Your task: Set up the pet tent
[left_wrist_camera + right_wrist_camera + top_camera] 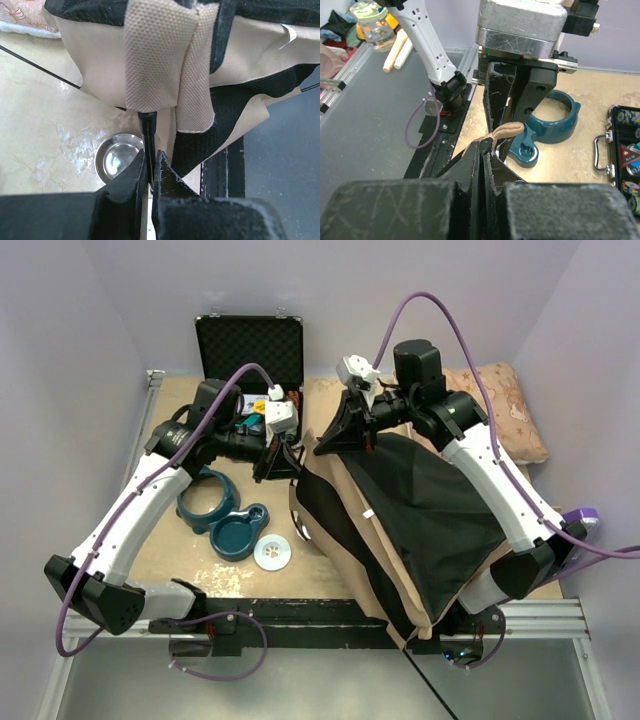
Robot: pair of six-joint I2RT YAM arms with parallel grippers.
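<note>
Top external view: the pet tent (pixel 420 510) is held up by its far end over the right half of the tabletop, running from the middle to the near edge, with its black lining facing up over tan canvas.
Left gripper (pixel 276 462): my fingers are pressed together on a thin black pole (pixel 147 127), just below a folded tan canvas sleeve (pixel 160 60), at the tent's far left end.
Right gripper (pixel 345 435): pinching a tan canvas tab (pixel 506 131) at the tent's far end, just beside my left gripper.
Pillow (pixel 505 405): at the far right corner, partly behind my right arm.
Black case (pixel 250 348): open, at the far edge, left of the middle.
Teal ring (pixel 187 508): left of the tent, beside my left arm.
Teal bowl (pixel 238 535): touching the ring on its near side.
Round dish (pixel 272 552): 1 small pale disc just beside the teal bowl, near the tent's left edge.
</note>
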